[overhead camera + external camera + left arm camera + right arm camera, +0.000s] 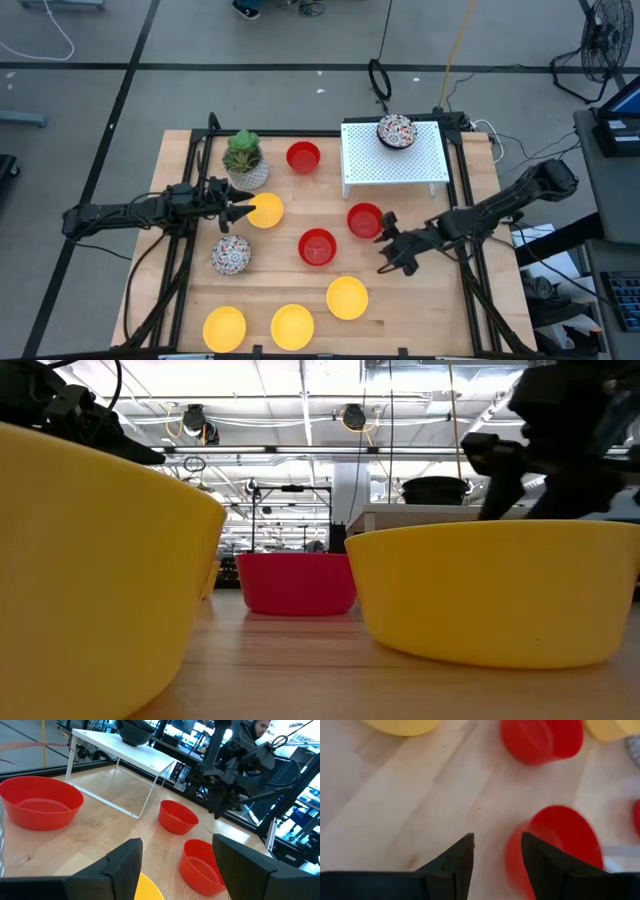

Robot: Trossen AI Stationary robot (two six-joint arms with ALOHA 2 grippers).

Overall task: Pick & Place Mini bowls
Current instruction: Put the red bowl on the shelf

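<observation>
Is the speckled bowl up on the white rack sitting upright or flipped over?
Upright. On the white rack, the high view looks straight down into the speckled bowl, showing its open, patterned inside ringed by the rim.

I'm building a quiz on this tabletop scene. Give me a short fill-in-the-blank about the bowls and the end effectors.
1. The speckled bowl sits on top of the white ____.
2. The number of plain red bowls on the table is ____.
3. The left end effector hovers at a ____ bowl beside the potted plant.
4. The right end effector fingers are ____.

Missing words: rack; three; yellow; open
</observation>
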